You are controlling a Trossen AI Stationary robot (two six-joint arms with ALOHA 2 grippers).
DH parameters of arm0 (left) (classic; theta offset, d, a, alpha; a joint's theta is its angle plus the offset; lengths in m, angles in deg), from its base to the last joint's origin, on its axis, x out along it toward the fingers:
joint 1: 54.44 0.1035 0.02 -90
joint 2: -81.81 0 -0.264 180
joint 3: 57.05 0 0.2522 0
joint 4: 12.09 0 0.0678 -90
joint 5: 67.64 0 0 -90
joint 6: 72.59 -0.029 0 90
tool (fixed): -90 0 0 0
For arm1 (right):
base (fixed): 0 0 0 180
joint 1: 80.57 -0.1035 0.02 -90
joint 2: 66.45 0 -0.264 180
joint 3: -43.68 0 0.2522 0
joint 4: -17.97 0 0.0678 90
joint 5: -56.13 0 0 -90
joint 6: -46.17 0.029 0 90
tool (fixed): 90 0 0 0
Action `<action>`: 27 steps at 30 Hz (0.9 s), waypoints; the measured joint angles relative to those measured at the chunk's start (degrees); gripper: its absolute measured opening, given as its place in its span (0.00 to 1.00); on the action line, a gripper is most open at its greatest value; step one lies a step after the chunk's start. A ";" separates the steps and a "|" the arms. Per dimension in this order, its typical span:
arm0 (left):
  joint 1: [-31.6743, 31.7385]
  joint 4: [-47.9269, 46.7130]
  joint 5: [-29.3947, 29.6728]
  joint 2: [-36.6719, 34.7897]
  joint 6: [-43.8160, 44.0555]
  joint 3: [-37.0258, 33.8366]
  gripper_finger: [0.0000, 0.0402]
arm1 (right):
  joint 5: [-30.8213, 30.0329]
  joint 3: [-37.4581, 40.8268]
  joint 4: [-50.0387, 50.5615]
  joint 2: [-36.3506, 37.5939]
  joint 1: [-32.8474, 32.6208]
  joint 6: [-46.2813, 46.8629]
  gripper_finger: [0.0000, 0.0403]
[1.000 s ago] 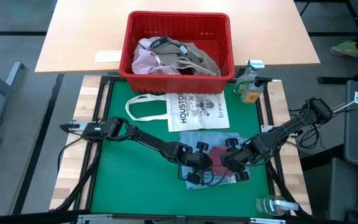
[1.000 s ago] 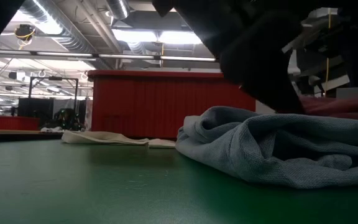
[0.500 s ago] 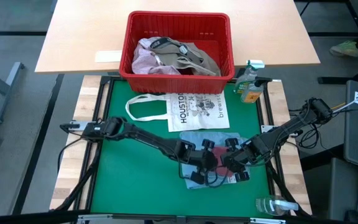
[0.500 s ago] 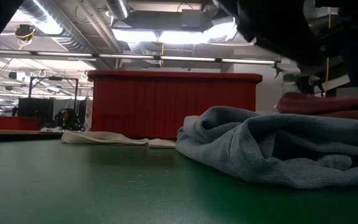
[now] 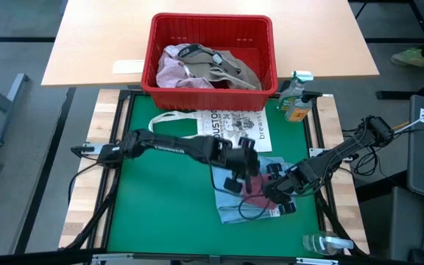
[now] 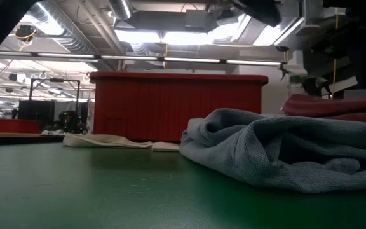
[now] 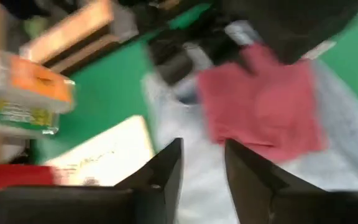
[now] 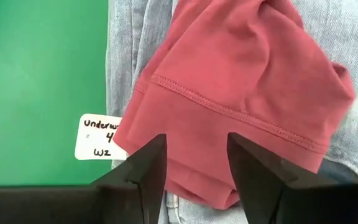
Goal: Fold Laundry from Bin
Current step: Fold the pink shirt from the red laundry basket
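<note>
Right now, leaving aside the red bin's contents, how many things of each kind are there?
Garments: 2, a light blue garment and a maroon garment
Tote bag: 1
Bottles: 3, two far bottles and a near bottle
Bin: 1
Total: 7

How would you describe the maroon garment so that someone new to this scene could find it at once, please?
Start at the green mat and go to the light blue garment spread near its front right, below the white tote bag. The maroon garment lies on top of it beside the right end effector. It is the only dark red cloth outside the red bin.
</note>
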 joint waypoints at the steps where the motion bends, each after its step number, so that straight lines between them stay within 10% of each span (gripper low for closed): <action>1: 0.89 -1.12 0.07 -1.14 -0.36 -0.60 0.28 | 0.00 0.00 0.03 0.00 -0.01 -0.16 0.42; 27: 48.91 -8.24 0.65 -9.78 1.63 -0.71 0.28 | -10.06 0.00 1.22 0.00 11.77 -14.55 0.42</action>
